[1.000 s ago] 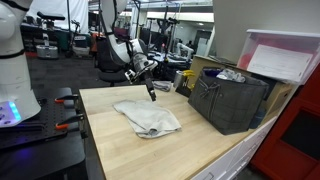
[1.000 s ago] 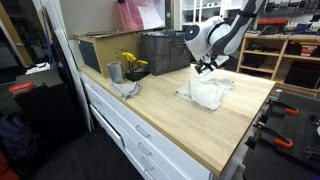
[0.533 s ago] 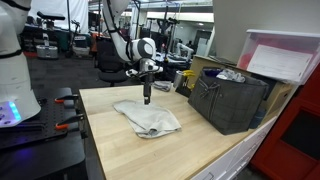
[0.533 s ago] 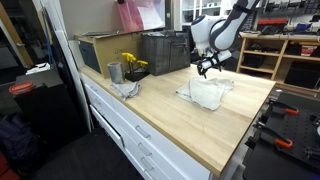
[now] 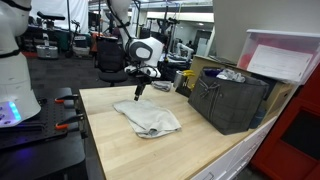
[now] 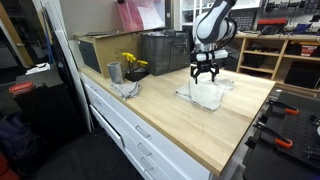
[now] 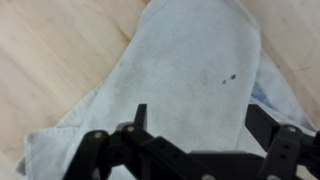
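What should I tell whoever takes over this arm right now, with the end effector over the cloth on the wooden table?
End effector: open, empty, pointing down close above the cloth; no contact shows.
Cloth: lies crumpled on the wooden table, apart from the dark crate.
Done: the end effector is lined up over the cloth, which fills the wrist view.
Left: the cloth is not yet gripped or lifted.

A light wooden table (image 6: 200, 130) over white drawers (image 6: 130, 125) stands in a cluttered lab, with wooden shelves (image 6: 285, 55) behind it.
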Controlling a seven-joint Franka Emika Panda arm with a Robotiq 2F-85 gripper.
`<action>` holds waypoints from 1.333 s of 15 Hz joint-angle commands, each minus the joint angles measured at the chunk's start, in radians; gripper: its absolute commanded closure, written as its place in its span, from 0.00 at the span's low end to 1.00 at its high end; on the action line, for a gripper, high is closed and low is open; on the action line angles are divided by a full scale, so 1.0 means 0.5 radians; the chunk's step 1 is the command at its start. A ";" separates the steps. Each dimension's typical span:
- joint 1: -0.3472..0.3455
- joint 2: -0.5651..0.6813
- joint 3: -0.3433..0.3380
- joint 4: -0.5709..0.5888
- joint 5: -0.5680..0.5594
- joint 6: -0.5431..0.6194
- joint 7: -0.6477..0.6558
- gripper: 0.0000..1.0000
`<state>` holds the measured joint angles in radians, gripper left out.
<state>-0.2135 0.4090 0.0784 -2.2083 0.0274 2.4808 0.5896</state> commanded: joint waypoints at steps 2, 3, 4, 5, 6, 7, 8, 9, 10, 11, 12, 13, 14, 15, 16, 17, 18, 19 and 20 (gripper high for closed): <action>-0.089 0.013 0.143 0.011 0.751 -0.047 -0.507 0.32; -0.034 0.022 0.101 0.013 0.880 -0.048 -0.579 0.41; -0.010 0.032 0.085 0.007 0.956 -0.035 -0.630 0.48; 0.023 0.044 0.063 -0.001 0.991 -0.016 -0.658 0.57; 0.054 0.059 0.046 -0.011 1.001 0.005 -0.679 0.26; 0.093 0.073 0.019 -0.022 0.975 0.029 -0.668 0.19; 0.137 0.098 -0.020 -0.024 0.921 0.053 -0.648 0.17; 0.178 0.124 -0.051 -0.025 0.886 0.076 -0.620 0.12; 0.219 0.150 -0.079 -0.026 0.863 0.108 -0.593 0.04; 0.258 0.178 -0.104 -0.025 0.847 0.150 -0.569 0.01; 0.291 0.207 -0.124 -0.021 0.838 0.192 -0.548 0.00; 0.320 0.236 -0.142 -0.017 0.836 0.235 -0.523 0.00; 0.343 0.264 -0.156 -0.011 0.841 0.267 -0.494 0.00; 0.363 0.285 -0.171 -0.012 0.841 0.295 -0.456 0.05; 0.384 0.300 -0.187 -0.014 0.838 0.318 -0.413 0.25; 0.402 0.314 -0.204 -0.017 0.832 0.340 -0.378 0.29; 0.420 0.323 -0.220 -0.018 0.821 0.352 -0.345 0.38; 0.440 0.327 -0.240 -0.027 0.804 0.365 -0.317 0.46; 0.455 0.322 -0.258 -0.034 0.784 0.359 -0.288 0.55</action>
<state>-0.0134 0.5739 -0.0215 -2.2123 0.4481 2.6381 0.3923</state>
